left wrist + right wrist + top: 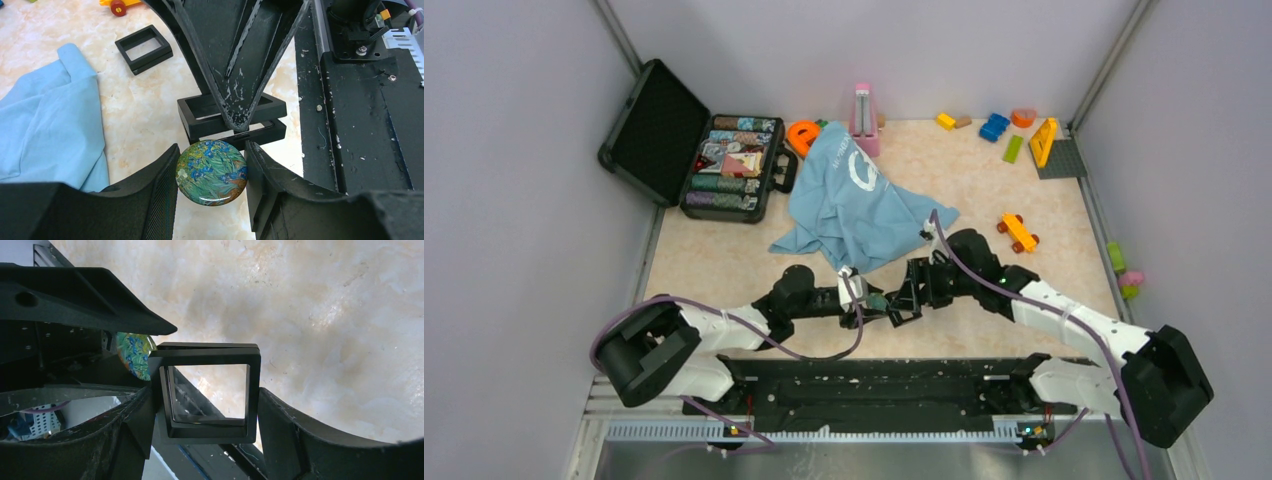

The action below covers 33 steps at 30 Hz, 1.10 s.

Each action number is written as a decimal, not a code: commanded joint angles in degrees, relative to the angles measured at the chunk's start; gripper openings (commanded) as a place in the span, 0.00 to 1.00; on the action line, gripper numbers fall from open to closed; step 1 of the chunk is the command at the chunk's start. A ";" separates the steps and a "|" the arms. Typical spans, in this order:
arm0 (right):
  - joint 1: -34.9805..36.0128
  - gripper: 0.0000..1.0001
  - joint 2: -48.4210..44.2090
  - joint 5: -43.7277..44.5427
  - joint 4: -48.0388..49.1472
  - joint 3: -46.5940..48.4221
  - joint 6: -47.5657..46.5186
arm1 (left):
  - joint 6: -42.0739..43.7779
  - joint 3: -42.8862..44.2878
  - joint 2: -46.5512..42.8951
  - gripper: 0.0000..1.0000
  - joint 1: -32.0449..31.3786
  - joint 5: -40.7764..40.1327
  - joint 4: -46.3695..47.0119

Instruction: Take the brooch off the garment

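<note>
Gripping the freed brooch (212,173), left hand (871,301) is facing the box frame (205,356) clamped by right hand (205,401); seating needs alignment.

The round teal-green brooch (212,172) sits between my left fingers (155,185), just beside the black square frame box (210,357) between my right fingers (280,425); the light blue cotton T-shirt (854,205) lies behind both on the table (724,260).
</note>
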 commanded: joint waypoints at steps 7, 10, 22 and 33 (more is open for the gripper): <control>0.74 0.44 -4.25 -1.46 2.36 0.66 3.07 | -0.76 0.36 1.00 0.00 -0.25 -2.30 0.28; 0.74 0.44 -4.71 -1.77 3.92 -0.04 4.78 | -0.72 0.86 1.41 0.00 -0.25 -2.28 -2.03; -0.41 0.43 -1.29 -1.11 16.98 -5.45 12.18 | -2.02 2.48 -0.86 0.00 -0.25 -9.85 -11.67; -0.93 0.43 6.06 2.54 27.45 -7.57 14.08 | -2.09 0.03 -9.03 0.00 -0.25 -12.76 -14.99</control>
